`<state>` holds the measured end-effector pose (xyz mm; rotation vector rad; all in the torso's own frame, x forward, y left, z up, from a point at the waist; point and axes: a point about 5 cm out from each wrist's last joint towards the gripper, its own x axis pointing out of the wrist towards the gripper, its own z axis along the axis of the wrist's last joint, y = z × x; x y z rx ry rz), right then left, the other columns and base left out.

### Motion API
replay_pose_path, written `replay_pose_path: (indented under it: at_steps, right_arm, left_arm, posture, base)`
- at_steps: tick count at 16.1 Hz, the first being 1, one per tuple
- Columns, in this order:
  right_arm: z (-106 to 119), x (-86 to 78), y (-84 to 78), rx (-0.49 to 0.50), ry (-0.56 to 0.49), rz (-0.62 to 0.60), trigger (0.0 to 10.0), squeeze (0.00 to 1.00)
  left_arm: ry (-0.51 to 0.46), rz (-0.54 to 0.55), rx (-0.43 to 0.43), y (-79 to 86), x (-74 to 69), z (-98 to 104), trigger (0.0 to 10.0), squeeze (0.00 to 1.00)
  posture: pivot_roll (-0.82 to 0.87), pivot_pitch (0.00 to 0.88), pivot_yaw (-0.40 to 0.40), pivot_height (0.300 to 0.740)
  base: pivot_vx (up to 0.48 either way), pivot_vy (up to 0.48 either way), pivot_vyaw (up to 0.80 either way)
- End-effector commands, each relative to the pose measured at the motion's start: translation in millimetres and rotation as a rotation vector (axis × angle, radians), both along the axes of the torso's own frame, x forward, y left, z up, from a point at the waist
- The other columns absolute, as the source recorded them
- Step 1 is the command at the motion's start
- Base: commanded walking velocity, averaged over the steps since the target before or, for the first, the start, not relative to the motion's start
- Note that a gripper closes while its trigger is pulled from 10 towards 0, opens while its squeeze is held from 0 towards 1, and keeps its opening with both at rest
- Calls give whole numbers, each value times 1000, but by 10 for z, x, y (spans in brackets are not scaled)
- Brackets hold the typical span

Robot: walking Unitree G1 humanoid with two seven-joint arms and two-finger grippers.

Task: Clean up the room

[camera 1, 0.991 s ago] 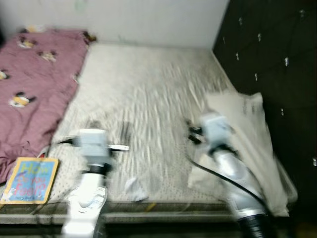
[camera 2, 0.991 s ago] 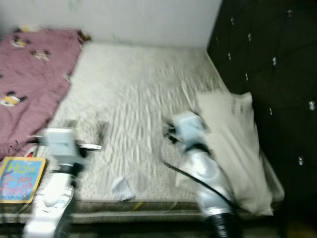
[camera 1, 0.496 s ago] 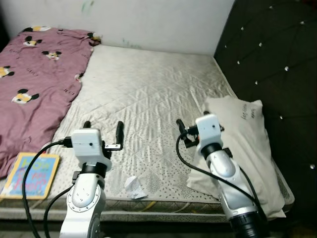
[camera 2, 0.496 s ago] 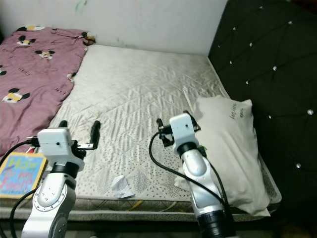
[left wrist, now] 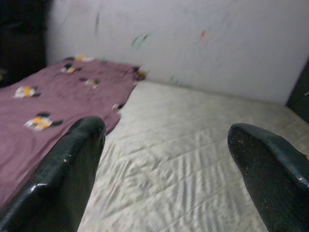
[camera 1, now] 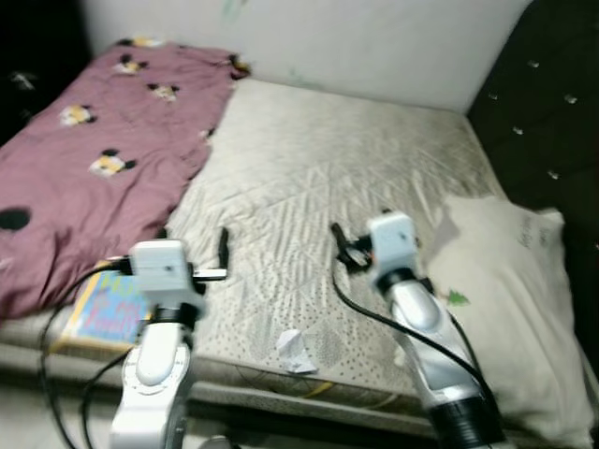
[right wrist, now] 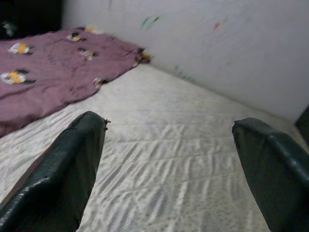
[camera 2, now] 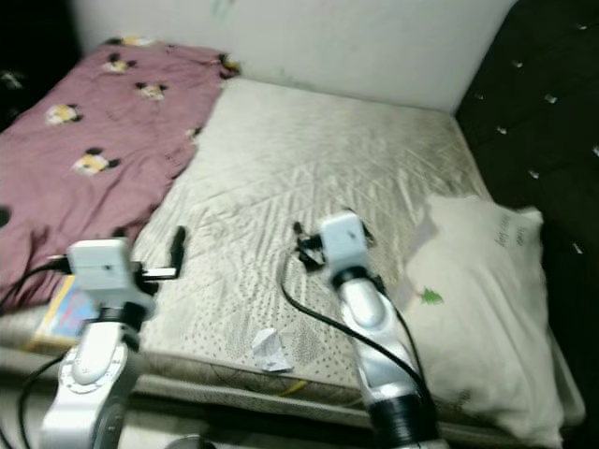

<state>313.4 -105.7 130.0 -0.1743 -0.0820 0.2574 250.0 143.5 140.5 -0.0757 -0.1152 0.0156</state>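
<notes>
Compared with half a second ago, the whole scene sits further right in the head views, so the camera has swung left: more of the maroon blanket (camera 1: 89, 178) shows, and the dark tufted headboard (camera 1: 543, 103) is cut down to a strip at the far right. The things themselves lie as they did.

The crumpled paper scrap (camera 1: 292, 348) lies on the bare quilted mattress (camera 1: 318, 178) close to its near edge, between the two arms. It is a small white wad with no clear long axis and no readable marks. A colourful children's book (camera 1: 105, 307) lies flat at the near left corner of the bed, just beside the blanket's edge, with its long axis running near to far. Its cover lettering is too blurred to read here. The white pillow (camera 1: 510, 309) lies along the right side of the mattress, with its long axis running near to far. It bears a small green mark and a line of dark writing near its far end, too small to read.

The left gripper (camera 1: 192, 245) hovers over the near left part of the mattress, its fingers (left wrist: 67, 179) spread apart and holding nothing. The right gripper (right wrist: 169, 164) hovers near the mattress's middle, just left of the pillow, its fingers (right wrist: 63, 174) likewise parted and empty.
</notes>
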Motion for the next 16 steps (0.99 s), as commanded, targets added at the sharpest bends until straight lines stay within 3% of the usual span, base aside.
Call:
replay_pose_path:
  at_steps: [1, 4, 10, 16]
  right_arm:
    - [-33, -3, -88, -10, 12, -28, 10000, 0]
    - [48, -1, -105, 45, -31, -43, 10000, 0]
    - [-6, -35, -75, 39, 1, -3, 10000, 0]
    - [-14, -42, -84, 57, 11, 0, 10000, 0]
  left_arm:
    - [-3, -26, -14, -79, 0, 7, 10000, 0]
    - [-8, -26, -15, -83, -5, 13, 10000, 0]
    - [-25, -42, -25, -104, -26, 35, 10000, 0]
    - [-27, -64, -43, -116, -30, 37, 10000, 0]
  posture:
    - [49, 42, -107, 740]
    - [49, 45, -108, 740]
    - [43, 55, -112, 740]
    - [39, 58, -112, 740]
  base:
    - [0, 480, 0]
    - [0, 480, 0]
    - [0, 0, 0]
    - [0, 0, 572]
